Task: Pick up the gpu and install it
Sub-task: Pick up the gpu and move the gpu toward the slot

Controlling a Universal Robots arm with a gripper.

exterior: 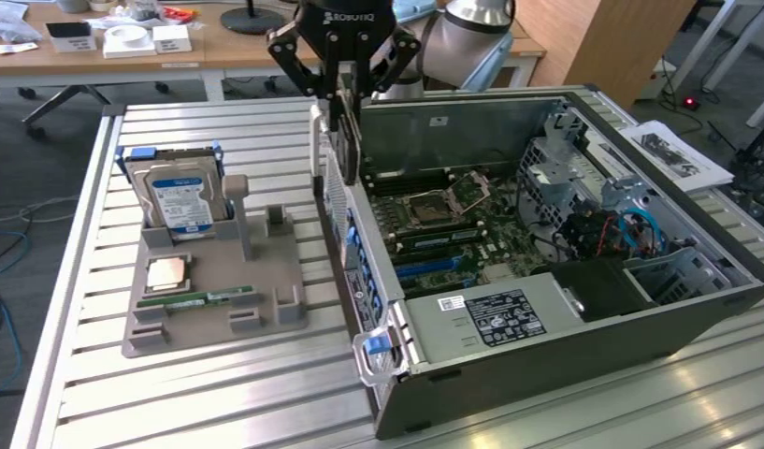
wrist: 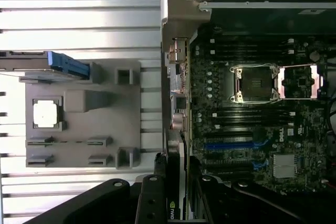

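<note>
Exterior view: the gpu (exterior: 337, 150) hangs upright and edge-on, clamped in the gripper (exterior: 343, 98), over the wall of the open computer case (exterior: 544, 323) that faces the grey holder (exterior: 263, 281). Both rest on the slatted worktop (exterior: 169, 398). The holder carries a hard drive (exterior: 182, 201), a CPU (exterior: 167, 272) and a RAM stick (exterior: 213, 297).

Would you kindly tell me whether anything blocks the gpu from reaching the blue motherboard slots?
Nothing visible does: the claw holds the gpu above the open case's rear wall, and the blue slots lie bare.
</note>
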